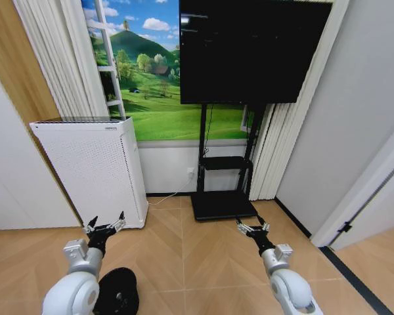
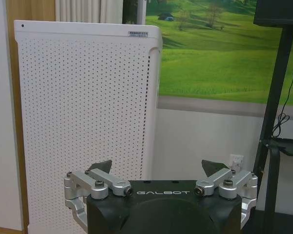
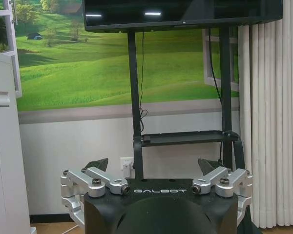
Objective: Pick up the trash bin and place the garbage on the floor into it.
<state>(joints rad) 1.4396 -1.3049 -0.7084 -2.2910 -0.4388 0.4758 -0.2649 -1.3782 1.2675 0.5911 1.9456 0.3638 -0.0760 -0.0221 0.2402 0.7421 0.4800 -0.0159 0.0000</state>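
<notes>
Here, trash bin [image 1: 117, 294] seen on floor, low beside left arm, below and behind left gripper [image 1: 106, 226]; jaws spread, empty. Right gripper [image 1: 253, 228] likewise spread, farther off.

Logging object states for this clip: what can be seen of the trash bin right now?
The trash bin is a small black round basket that looks like wire mesh, standing on the wood floor at the head view's lower edge, beside the left arm. Only its rim and upper part show. The open left gripper is held ahead of it, not touching.
</notes>
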